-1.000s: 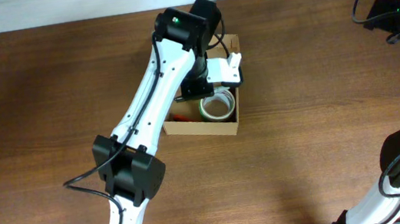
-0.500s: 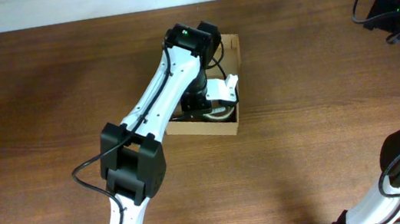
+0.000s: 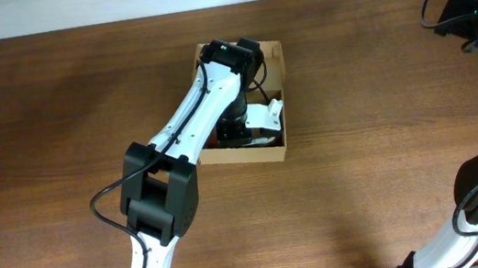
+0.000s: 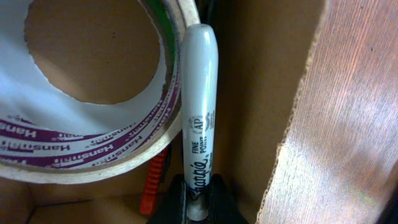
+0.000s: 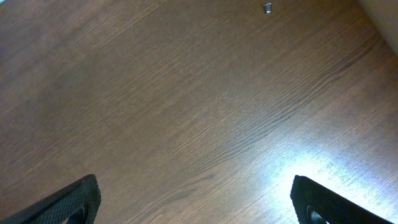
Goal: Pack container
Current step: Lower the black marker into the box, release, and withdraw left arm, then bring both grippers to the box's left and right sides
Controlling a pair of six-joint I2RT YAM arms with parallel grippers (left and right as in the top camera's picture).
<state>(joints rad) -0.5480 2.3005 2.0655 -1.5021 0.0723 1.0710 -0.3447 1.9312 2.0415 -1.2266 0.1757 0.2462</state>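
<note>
My left claw (image 4: 198, 200) is clamped near the cap end of a grey marker (image 4: 199, 106), its 2 fingers pinched on the barrel just below the printed label. The marker's long axis runs straight out from the claw. Its tail end lies against the rim of a tape roll (image 4: 93, 143) with purple lettering, apparently touching it, and a narrow strip of bare cardboard floor shows on its other side. A small orange-red thing (image 4: 151, 190) shows at the roll's edge; I cannot tell what it is. All of this sits inside the container (image 3: 244, 155), which lies toward the far edge of the surface (image 3: 53, 131), so the box is below and around my claw, not off to 1 side. I judge the marker needs only lowering and releasing into the gap between roll and wall. My right claw (image 5: 196, 202) hangs with fingers wide apart over bare wood, holding nothing and well apart from the box, so the left arm is the nearer 1.
</note>
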